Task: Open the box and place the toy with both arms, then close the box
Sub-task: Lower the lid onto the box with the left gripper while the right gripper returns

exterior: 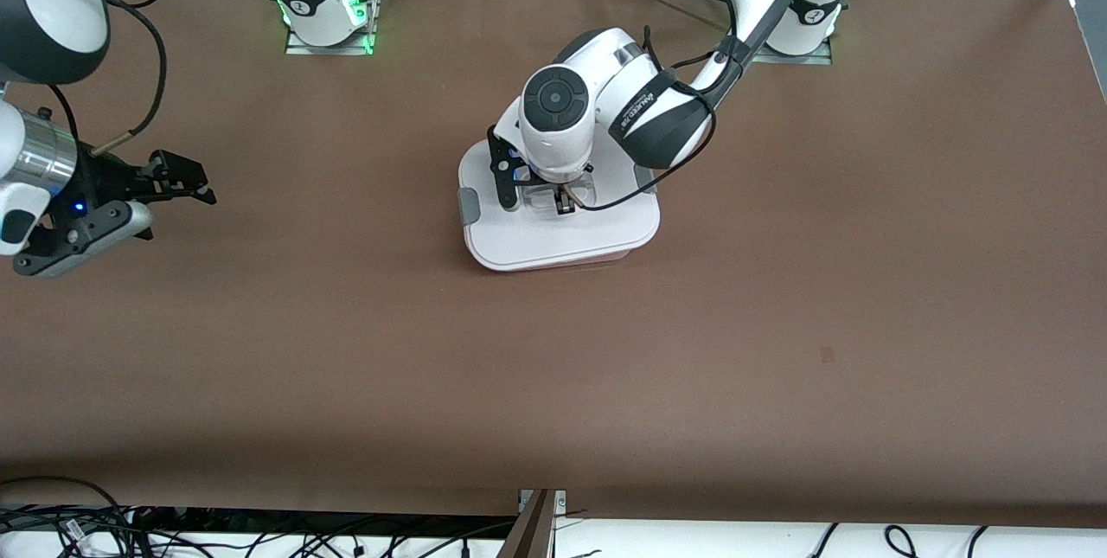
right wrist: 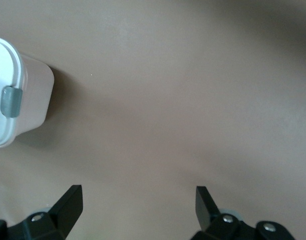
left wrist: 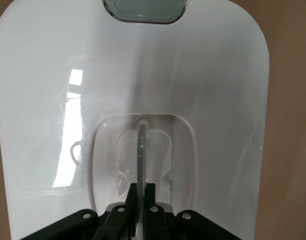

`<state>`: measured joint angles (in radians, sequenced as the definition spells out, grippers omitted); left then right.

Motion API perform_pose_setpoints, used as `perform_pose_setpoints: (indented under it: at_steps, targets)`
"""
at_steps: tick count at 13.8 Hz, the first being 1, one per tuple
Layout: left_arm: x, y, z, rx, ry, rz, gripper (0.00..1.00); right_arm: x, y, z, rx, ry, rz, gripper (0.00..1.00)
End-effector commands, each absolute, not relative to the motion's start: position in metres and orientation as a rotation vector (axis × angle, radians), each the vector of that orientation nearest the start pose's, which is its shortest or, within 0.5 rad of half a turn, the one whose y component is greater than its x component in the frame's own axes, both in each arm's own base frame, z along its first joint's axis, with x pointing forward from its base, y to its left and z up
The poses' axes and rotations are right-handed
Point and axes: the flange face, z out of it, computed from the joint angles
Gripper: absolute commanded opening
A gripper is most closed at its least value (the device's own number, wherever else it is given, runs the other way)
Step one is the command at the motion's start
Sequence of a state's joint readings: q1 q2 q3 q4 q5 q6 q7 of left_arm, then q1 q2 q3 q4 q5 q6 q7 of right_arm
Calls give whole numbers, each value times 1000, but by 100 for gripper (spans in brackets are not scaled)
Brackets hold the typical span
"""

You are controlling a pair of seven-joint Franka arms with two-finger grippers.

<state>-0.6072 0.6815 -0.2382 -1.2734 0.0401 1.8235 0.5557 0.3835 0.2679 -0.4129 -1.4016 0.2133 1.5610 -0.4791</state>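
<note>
One box (exterior: 558, 229) at frame centre, lid on; the left gripper (exterior: 564, 202) pinches its handle (left wrist: 141, 155). The right gripper (exterior: 177, 186) waits mid-left, spread.

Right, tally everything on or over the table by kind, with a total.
Boxes: 1, the box with its white lid on.
Grey side clips: 2 in view.
Grippers: 2, the left gripper shut on the lid's clear handle, the right gripper open.
Total: 5.
</note>
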Motion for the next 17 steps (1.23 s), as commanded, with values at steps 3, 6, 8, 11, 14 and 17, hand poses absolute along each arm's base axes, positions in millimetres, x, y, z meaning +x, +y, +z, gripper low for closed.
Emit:
perform_pose_setpoints:
  at_steps: [3, 6, 8, 11, 14, 17]
  targets:
    - [499, -532, 345, -2401, 2059, 184, 0, 570, 65, 569, -3035, -434, 104, 100]
    - [499, -532, 345, -2368, 2067, 177, 0, 552, 77, 567, -3075, -409, 78, 100]
    - [500, -531, 343, -2363, 2068, 181, 0, 551, 77, 569, -3076, -402, 78, 100]
    - [501, -529, 333, -2312, 2068, 178, 0, 555, 78, 575, -3081, -408, 60, 100]
    - [500, -530, 324, -2307, 2074, 163, 0, 559, 78, 577, -3106, -420, 43, 100]
    - [506, -526, 337, -2345, 2052, 144, 5, 569, 75, 574, -3123, -428, 41, 100]
